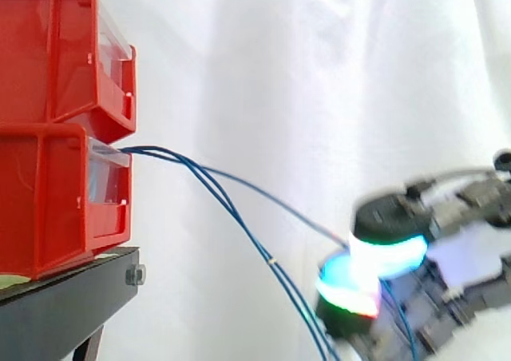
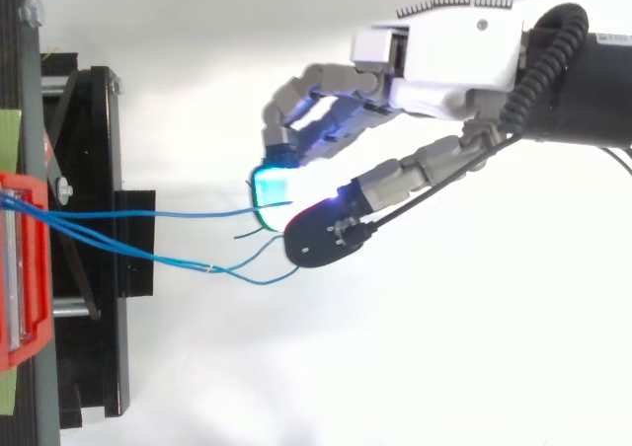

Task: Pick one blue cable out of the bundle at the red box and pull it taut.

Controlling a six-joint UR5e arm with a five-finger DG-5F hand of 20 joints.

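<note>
— Fingers (image 2: 272, 185) with glowing tips are up close. What are they doing?
— They belong to the robot's hand (image 2: 434, 61). One finger and the thumb are bent in and pinch one blue cable (image 2: 168, 213).
— Which way does it go?
— Its long way is left to right, from the lower red bin (image 1: 40, 201) to the hand. From the side it slopes down toward the fingers, almost straight.
— And the other cables (image 1: 271, 262)?
— Same bin, but they droop lower and hang loose near the hand.
— What is behind?
— An upper red bin (image 1: 48, 57) sits on the lower one, on a black stand (image 1: 64, 297) with a green strip (image 2: 7, 135); I cannot tell any words on it. Farthest back hangs a white curtain (image 1: 319, 57).
</note>
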